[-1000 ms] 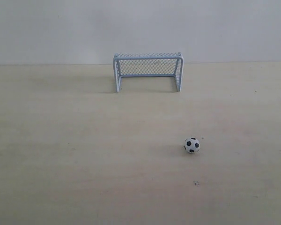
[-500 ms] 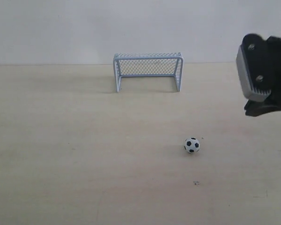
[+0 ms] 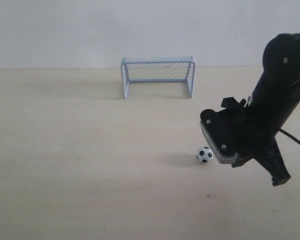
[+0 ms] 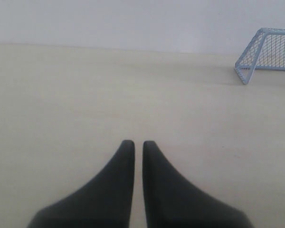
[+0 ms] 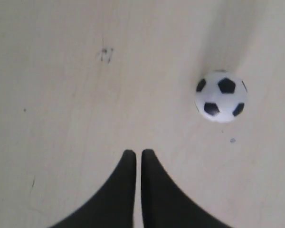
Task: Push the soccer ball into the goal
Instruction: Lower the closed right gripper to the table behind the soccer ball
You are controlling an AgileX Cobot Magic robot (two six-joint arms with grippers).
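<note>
Exterior view: the soccer ball (image 3: 205, 155) is parked on the tabletop (image 3: 65, 175), well short of the goal (image 3: 158, 61), off toward its right side. Near it, the right gripper (image 5: 135, 153) is held with fingers pinched together, nothing gripped. Same for the left gripper (image 4: 134, 142), closed up and empty.

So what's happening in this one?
A two-armed robot is setting up to push the soccer ball into the goal. The right gripper, shut, is close to the ball but not touching it. The ball lies on the table well short of the goal. The left gripper, also shut, holds nothing.
</note>
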